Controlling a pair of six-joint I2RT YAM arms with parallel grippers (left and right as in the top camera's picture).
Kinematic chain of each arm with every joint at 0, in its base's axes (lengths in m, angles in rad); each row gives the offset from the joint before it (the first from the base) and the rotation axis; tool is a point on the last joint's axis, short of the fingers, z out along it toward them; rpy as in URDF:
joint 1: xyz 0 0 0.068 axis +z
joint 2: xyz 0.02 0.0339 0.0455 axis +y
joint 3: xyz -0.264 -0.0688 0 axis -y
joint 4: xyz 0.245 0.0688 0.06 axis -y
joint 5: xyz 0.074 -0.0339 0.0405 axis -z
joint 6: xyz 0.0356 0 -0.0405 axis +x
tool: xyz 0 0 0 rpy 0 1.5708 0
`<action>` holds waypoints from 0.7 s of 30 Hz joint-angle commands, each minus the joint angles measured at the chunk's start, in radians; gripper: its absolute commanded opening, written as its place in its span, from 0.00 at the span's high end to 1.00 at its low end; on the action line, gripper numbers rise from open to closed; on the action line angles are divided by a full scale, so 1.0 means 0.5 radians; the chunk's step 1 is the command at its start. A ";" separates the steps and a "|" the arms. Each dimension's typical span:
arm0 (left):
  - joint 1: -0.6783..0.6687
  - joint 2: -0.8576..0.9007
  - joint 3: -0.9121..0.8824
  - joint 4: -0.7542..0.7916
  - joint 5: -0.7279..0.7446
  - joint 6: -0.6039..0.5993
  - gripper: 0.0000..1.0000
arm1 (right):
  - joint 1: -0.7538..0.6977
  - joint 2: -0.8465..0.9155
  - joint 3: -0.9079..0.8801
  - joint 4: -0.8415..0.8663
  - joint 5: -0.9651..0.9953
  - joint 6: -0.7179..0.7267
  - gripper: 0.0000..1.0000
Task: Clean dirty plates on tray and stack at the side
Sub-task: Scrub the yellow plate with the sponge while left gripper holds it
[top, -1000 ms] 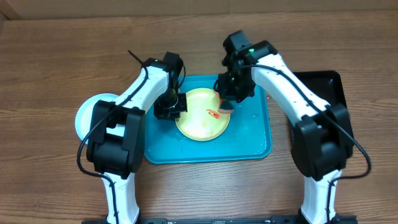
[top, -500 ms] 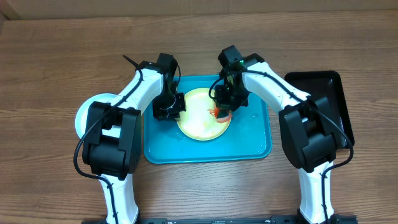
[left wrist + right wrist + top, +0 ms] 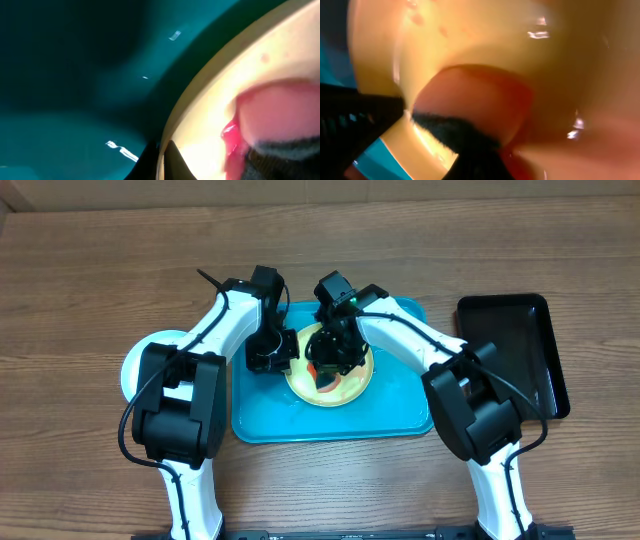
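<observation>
Left claw [image 3: 279,353] pinches the plate [image 3: 350,386] at its left rim; right claw [image 3: 330,362] clamps a sponge [image 3: 475,100].

A robotics lab setup: the white-and-black left arm [image 3: 215,330] and right arm [image 3: 420,335] are mounted at the near edge of a wood-grain bench [image 3: 80,280], with a turquoise plastic tray [image 3: 400,415] and a black tray [image 3: 530,330] on it

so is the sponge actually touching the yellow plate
Touching. The right wrist view shows the pink sponge pressed flat against the plate, no gap.
</observation>
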 commanded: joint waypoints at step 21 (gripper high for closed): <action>-0.039 0.137 -0.080 0.031 0.008 0.039 0.96 | -0.039 0.174 0.089 0.197 -0.075 -0.105 0.96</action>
